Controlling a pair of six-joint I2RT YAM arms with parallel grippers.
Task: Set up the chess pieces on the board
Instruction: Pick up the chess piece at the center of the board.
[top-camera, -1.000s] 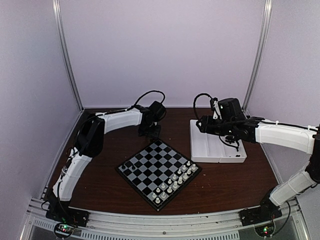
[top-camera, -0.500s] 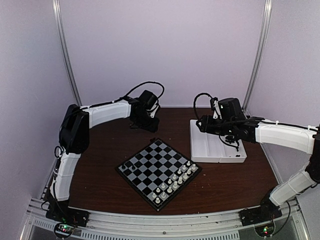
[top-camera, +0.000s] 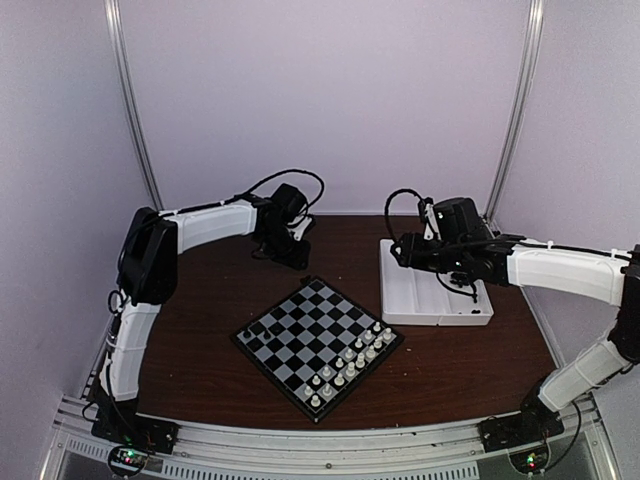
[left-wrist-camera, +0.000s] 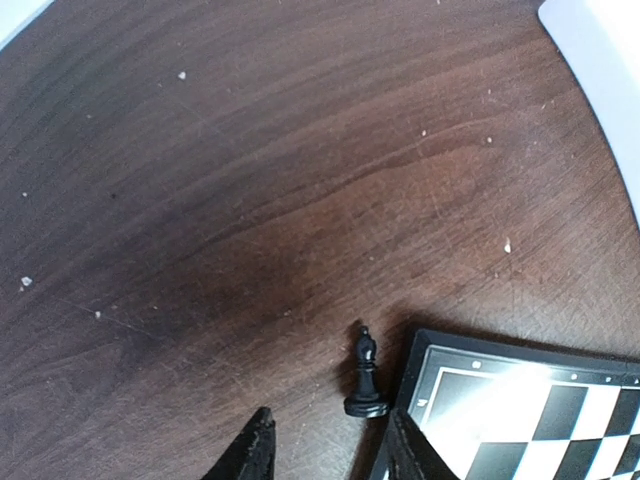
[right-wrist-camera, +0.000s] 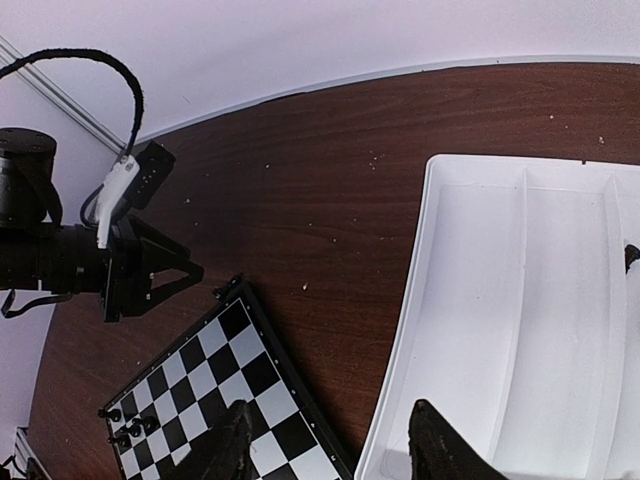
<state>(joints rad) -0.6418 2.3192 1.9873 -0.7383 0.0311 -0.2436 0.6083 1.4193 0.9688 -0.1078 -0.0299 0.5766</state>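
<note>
The board (top-camera: 300, 335) lies as a diamond in mid-table, with a few black chess pieces (top-camera: 250, 334) at its left corner. A black bishop (left-wrist-camera: 366, 375) lies on its side on the wood just off the board's corner (left-wrist-camera: 430, 365). My left gripper (left-wrist-camera: 330, 445) hovers behind it, open and empty, the bishop just ahead of its fingertips and nearer the right one. In the top view the left gripper (top-camera: 293, 255) is beyond the board's far corner. My right gripper (right-wrist-camera: 330, 440) is open and empty over the left rim of the white tray (right-wrist-camera: 520, 300).
White chessmen (top-camera: 350, 365) fill the board's right side. The white compartment tray (top-camera: 430, 300) sits right of the board; a dark piece (right-wrist-camera: 632, 258) shows at its right edge. Enclosure walls and rails close in the back and sides.
My left gripper has drawn back from the board's far corner towards the rear left, its elbow lifting. The right arm has barely moved.
</note>
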